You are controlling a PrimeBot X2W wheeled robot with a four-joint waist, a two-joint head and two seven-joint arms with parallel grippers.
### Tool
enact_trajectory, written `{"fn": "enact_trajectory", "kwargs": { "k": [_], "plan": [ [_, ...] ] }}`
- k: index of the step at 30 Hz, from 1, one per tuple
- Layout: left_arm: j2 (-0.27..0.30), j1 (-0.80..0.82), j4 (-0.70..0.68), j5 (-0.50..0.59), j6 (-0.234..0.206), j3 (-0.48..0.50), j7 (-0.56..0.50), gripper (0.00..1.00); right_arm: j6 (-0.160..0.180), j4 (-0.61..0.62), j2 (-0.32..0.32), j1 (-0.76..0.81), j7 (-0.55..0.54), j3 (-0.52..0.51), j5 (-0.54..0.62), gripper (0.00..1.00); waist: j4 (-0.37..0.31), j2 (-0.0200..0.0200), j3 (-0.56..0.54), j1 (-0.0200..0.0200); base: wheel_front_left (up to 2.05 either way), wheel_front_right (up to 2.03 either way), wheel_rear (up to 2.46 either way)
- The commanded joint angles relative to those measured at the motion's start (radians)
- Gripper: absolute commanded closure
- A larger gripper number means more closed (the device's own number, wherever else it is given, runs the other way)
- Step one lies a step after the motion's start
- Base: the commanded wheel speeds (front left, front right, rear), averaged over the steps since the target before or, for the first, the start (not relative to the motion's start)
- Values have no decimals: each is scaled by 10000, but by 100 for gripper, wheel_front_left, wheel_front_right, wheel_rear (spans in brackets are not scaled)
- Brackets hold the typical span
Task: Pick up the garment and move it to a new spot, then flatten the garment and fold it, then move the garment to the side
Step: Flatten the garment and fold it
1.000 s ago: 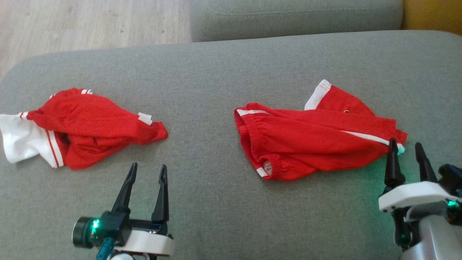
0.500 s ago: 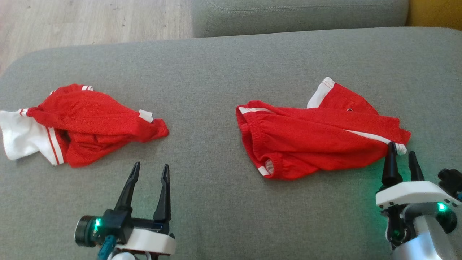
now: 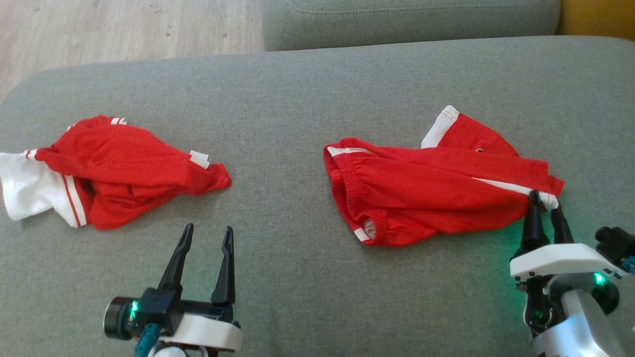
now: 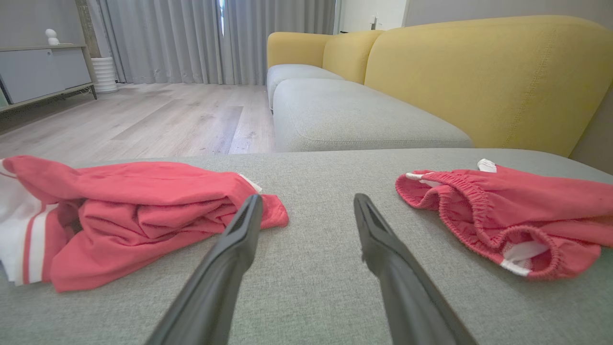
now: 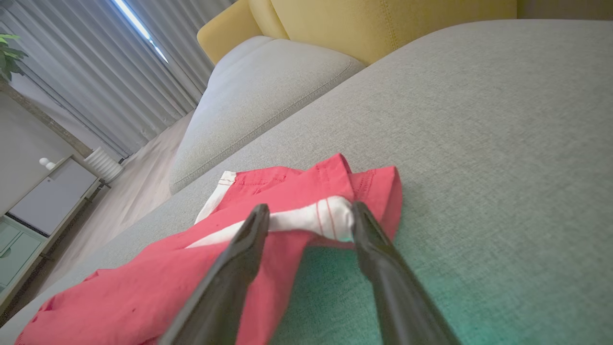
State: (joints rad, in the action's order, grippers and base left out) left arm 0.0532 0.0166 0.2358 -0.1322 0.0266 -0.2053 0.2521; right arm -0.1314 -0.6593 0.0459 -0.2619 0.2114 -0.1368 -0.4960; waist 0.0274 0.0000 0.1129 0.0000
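The garment, red shorts (image 3: 436,193) with white trim and an elastic waistband, lies crumpled on the right of the grey cushion (image 3: 297,99). My right gripper (image 3: 544,201) is at its right-hand corner. In the right wrist view the shorts (image 5: 143,287) run away to the left, and the right gripper (image 5: 310,211) stands open with the white cuff (image 5: 325,218) between its two fingers. My left gripper (image 3: 208,228) hovers open and empty over bare cushion at the lower left. From the left wrist, the left gripper (image 4: 307,199) points between the shorts (image 4: 503,211) and another garment.
A second crumpled garment (image 3: 119,168), red and white, lies on the cushion's left (image 4: 134,206). Another grey seat cushion (image 3: 407,20) sits behind, with a yellow backrest (image 4: 479,72) to the right. Wooden floor (image 3: 124,29) lies beyond the cushion's far left edge.
My right gripper has lowered slightly at the shorts' right corner and its fingers have narrowed around the white cuff. The left gripper has stayed put.
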Motion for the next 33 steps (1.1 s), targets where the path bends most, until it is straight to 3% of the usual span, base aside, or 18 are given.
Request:
{"fn": "enact_trajectory", "kwargs": {
  "k": [1, 3, 4, 21, 28, 33],
  "plan": [
    [-26, 389, -254, -16, -13, 288, 97, 0, 7, 282, 44, -366, 145, 269, -65, 59, 0, 0, -5, 0, 0, 0, 0],
    [-27, 384, -245, -37, -12, 269, 97, 0, 7, 304, 44, -367, 166, 272, -54, 98, -4, 0, -10, 0, 0, 0, 0],
    [-27, 381, -242, -52, -13, 259, 97, 0, 7, 308, 44, -365, 173, 274, -53, 100, -6, 0, -12, 0, 0, 0, 0],
    [-29, 468, -288, -350, 37, 245, 97, 0, 7, 1486, 54, -161, -29, -429, 1097, 100, -282, 0, -49, 0, 0, 0, 0],
    [-29, 1783, 316, -1730, 650, -160, -49, 0, 7, 2296, 104, -184, -882, -272, 1789, 100, -604, 0, 258, 0, 0, 0, 0],
    [-29, 3444, 944, -3440, 947, -598, -1643, 0, 7, 2482, 96, -362, -1124, -139, 1955, 100, -818, 0, 579, 0, 0, 0, 0]
  ]
}}
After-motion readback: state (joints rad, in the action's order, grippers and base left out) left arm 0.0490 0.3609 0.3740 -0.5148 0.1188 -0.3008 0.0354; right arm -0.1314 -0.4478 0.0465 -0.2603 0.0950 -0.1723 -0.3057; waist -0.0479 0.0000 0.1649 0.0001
